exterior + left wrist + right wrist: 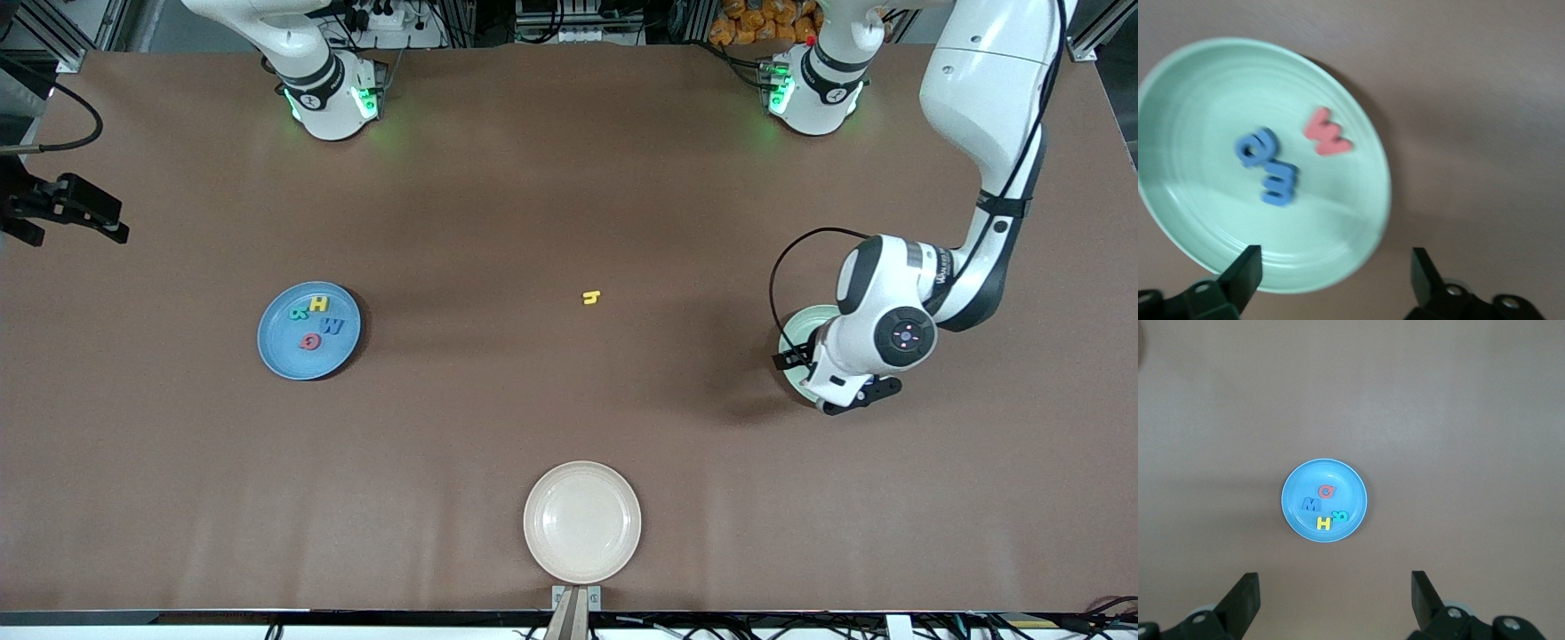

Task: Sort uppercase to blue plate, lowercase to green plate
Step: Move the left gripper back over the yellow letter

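Observation:
The blue plate (277,348) (1293,495) holds the uppercase letters: yellow H (318,304), teal-green R (300,313), blue W (332,326) and red Q (309,341). The green plate (800,324) (1198,93), largely covered by the left arm's hand, holds lowercase letters: a red m (1327,133), a blue m (1280,181) and a blue round-bowled letter (1257,147). A yellow lowercase h (591,297) lies on the bare table between the plates. My left gripper (827,378) (1335,270) hangs open and empty over the green plate's rim. My right gripper (1335,593) is open, high over the table near the blue plate.
A cream plate (582,522) sits at the table edge nearest the front camera, midway along. The brown table top (569,196) spreads wide between the plates and the arm bases.

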`<state>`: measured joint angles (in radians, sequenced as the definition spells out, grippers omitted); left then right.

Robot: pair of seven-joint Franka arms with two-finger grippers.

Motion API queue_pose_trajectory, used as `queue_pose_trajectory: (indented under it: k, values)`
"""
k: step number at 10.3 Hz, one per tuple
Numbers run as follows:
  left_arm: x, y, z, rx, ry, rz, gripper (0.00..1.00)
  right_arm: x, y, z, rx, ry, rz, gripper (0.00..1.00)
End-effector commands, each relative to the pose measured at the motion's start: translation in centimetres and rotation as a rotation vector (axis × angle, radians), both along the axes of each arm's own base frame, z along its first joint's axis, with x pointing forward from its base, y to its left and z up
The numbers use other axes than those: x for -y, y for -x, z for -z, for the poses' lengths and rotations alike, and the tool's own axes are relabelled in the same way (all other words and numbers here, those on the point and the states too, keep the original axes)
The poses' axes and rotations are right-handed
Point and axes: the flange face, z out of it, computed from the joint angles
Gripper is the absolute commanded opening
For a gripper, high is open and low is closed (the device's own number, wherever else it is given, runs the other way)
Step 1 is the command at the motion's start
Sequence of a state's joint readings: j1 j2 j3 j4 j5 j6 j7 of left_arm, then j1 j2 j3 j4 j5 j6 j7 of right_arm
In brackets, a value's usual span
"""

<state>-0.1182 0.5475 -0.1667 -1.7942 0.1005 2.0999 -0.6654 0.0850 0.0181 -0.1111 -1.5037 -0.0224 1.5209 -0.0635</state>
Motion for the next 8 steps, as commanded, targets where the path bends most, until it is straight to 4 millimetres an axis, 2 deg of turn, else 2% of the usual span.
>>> queue_pose_trajectory:
  k: [1,2,3,4,8]
  values:
    - [10.1,1.9,1.8,0.007,-0.036,-0.032,1.0,-0.1,-0.1,-0.2,0.0,-0.008,0.013,1.0]
    - [13.3,2.3,2.4,0.021,-0.05,-0.098,1.0,-0.1,-0.1,-0.2,0.0,-0.008,0.013,1.0]
    - [15.4,2.6,2.9,0.032,-0.066,-0.181,1.0,-0.1,-0.1,-0.2,0.0,-0.008,0.013,1.0]
    - [18.1,3.8,3.2,0.042,-0.072,-0.187,1.0,0.0,-0.1,-0.2,0.0,-0.008,0.013,1.0]
    - [28.6,10.7,3.1,0.093,-0.023,-0.013,1.0,0.0,-0.1,-0.2,0.001,-0.008,0.013,1.0]
